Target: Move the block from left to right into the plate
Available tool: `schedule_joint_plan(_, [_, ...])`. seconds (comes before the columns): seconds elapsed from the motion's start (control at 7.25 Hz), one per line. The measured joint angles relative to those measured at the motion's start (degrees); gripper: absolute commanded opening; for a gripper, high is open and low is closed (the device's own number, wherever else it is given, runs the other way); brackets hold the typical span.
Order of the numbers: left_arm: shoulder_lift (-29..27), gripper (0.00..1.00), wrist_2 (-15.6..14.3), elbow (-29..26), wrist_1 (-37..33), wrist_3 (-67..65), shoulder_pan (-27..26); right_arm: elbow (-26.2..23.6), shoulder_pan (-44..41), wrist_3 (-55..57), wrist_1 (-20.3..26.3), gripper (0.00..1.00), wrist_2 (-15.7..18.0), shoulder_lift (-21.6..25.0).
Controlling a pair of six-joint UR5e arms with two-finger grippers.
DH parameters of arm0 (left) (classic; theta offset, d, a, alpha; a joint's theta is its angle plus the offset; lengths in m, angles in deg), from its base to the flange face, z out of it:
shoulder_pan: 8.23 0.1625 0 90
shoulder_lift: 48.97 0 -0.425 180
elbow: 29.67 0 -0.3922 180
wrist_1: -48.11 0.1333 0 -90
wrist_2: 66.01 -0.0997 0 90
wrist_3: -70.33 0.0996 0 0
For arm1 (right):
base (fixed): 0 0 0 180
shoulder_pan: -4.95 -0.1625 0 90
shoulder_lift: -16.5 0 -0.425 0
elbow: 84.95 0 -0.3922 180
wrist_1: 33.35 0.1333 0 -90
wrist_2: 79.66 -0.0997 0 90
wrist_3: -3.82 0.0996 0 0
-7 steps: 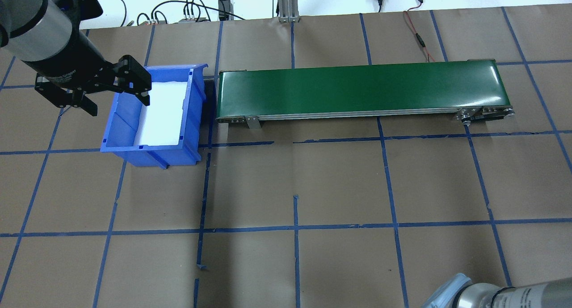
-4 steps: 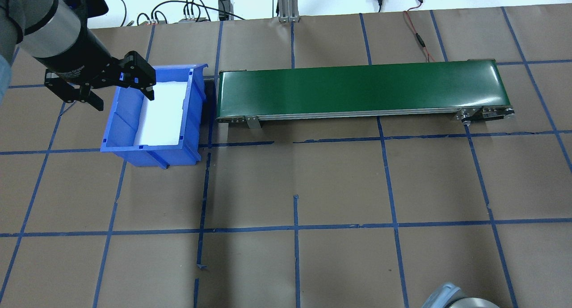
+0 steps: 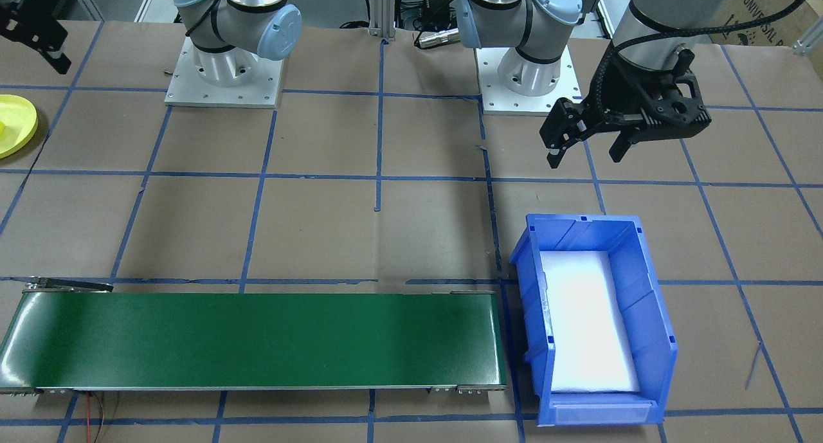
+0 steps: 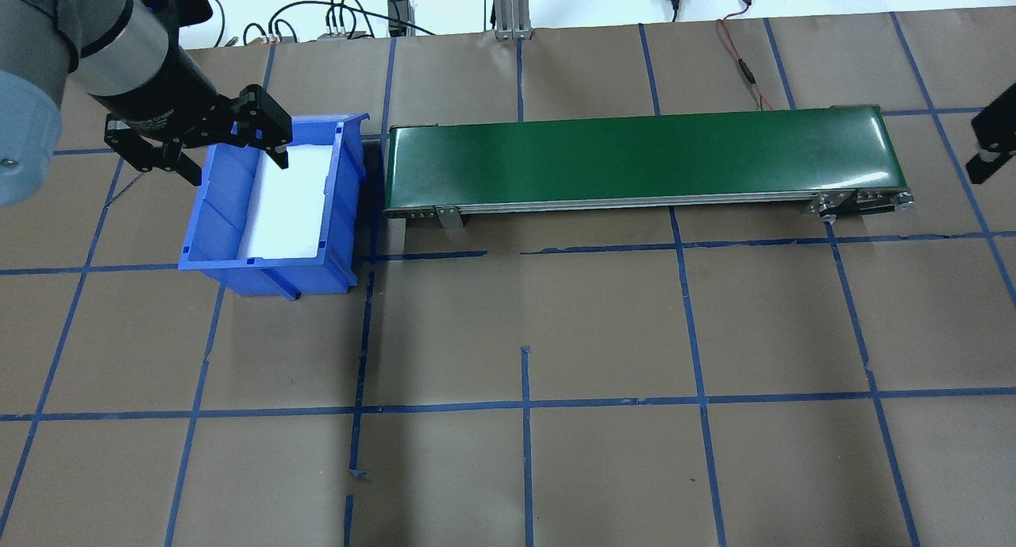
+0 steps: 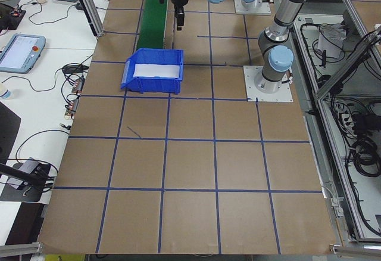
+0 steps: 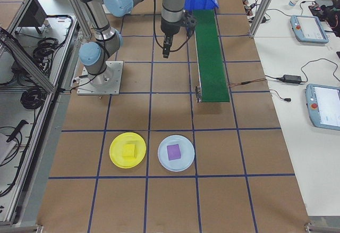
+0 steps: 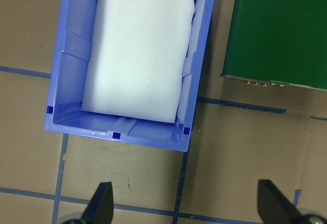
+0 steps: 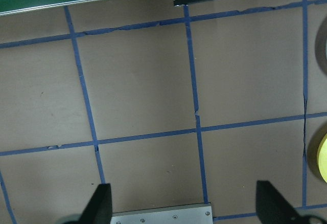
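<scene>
Over the far rim of the bin (image 4: 208,213), toward the tabletop's left end, the left gripper (image 4: 236,168) hangs wide open and empty, having drifted a little farther along that rim in the last second. The right gripper (image 8: 186,203), also spread wide and empty, has swung up near the belt (image 4: 635,158)'s right end. With a yellow block (image 6: 128,150) lying in the plate (image 6: 118,156) by the tabletop's right end and the bin holding only foam, the transfer looks done.

Bright yellow plate (image 6: 127,149) with yellow block (image 6: 128,150); pale blue plate (image 6: 176,152) with purple block (image 6: 173,151). Blue bin (image 4: 270,206), white foam liner (image 4: 290,202). Green conveyor belt (image 4: 635,154); brown table paper (image 4: 603,325), blue tape grid.
</scene>
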Motion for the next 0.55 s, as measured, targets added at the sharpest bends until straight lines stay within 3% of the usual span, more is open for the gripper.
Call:
schedule_joint_plan(0.28, [-0.2, 1.00, -0.1, 0.1, 0.0, -0.5, -3.6, -0.3, -3.8, 0.8, 0.2, 1.00, -3.3, 0.1])
schedule_joint_plan(0.55, [-0.2, 1.00, 0.0, 0.0, 0.0, 0.0, -4.7, -0.4, -12.6, 3.0, -4.1, 1.00, -3.4, -1.3])
